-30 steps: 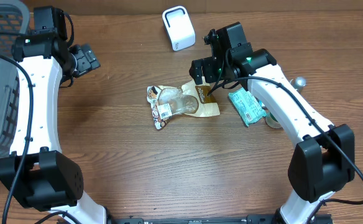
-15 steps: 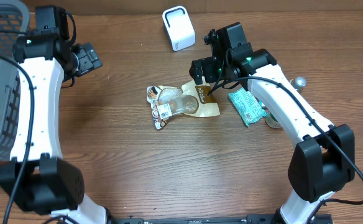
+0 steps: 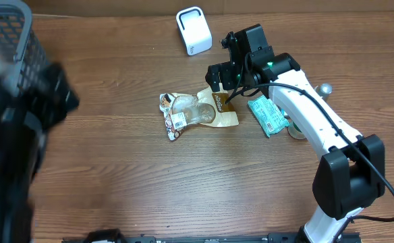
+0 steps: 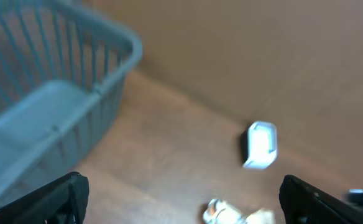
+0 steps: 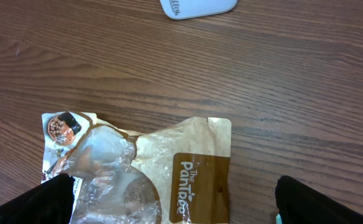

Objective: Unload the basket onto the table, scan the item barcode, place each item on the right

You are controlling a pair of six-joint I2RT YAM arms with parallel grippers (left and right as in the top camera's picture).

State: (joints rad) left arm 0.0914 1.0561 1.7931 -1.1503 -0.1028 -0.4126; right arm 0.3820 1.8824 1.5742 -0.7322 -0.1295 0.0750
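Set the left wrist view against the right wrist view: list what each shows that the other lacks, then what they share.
Only the left wrist view: the gray basket at the left, blurred, and a tan backdrop behind the table. Only the right wrist view: the brown printed label on the snack bag, sharp and close. Both: the white scanner, the snack bag and the wooden table.

Grey basket (image 4: 107, 106) on wooden table (image 3: 150, 182), left side.

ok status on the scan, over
Left gripper open, empty. Right gripper open over snack bag, not gripping. White scanner beyond bag, path unblocked.
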